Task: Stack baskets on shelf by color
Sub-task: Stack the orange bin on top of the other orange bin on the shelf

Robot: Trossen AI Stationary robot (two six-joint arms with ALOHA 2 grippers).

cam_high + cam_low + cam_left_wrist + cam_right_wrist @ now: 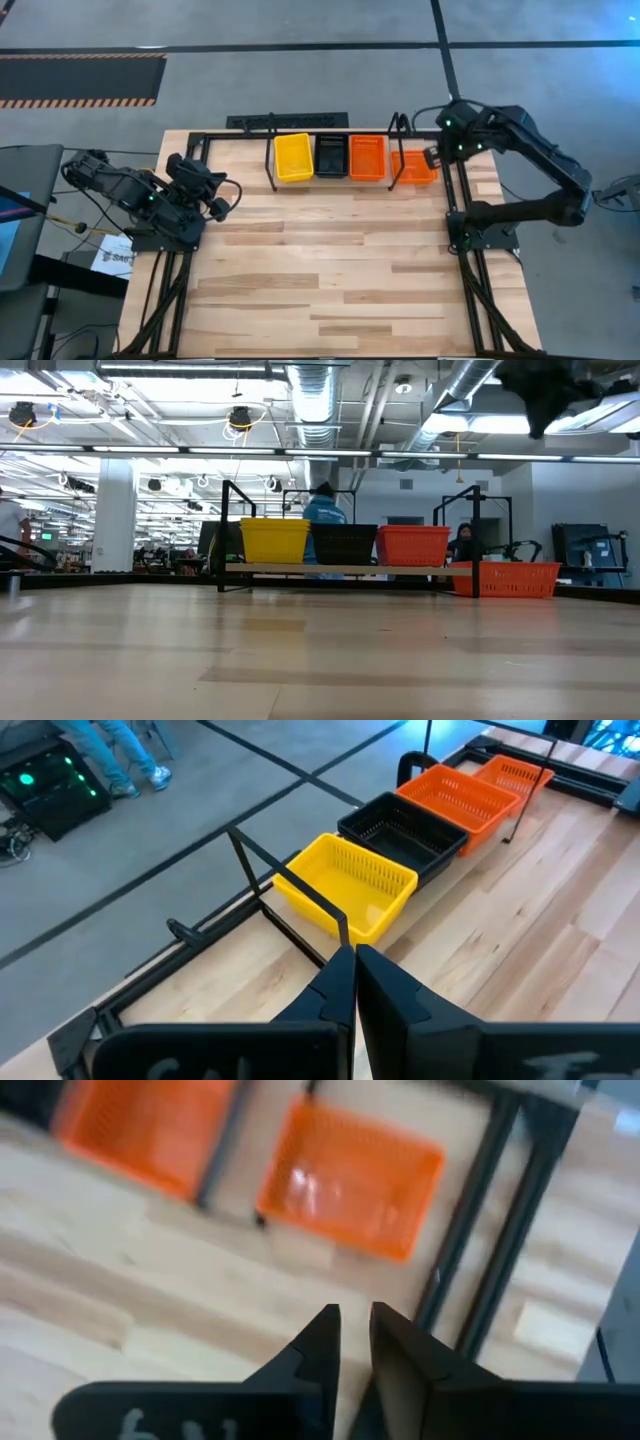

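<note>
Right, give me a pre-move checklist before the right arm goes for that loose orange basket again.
1. Loose orange basket sits on the tabletop outside the shelf's right hoop, not on the shelf: not ok, not yet stacked.
2. Right gripper is above the table near that basket, fingers slightly apart, holding nothing: ok.
3. Yellow basket, black basket and shelf orange basket stand side by side on the shelf: ok.
4. Whether each shelf stack holds more than one basket: cannot tell.
5. Left gripper is shut and parked at the table's left side: ok.
</note>
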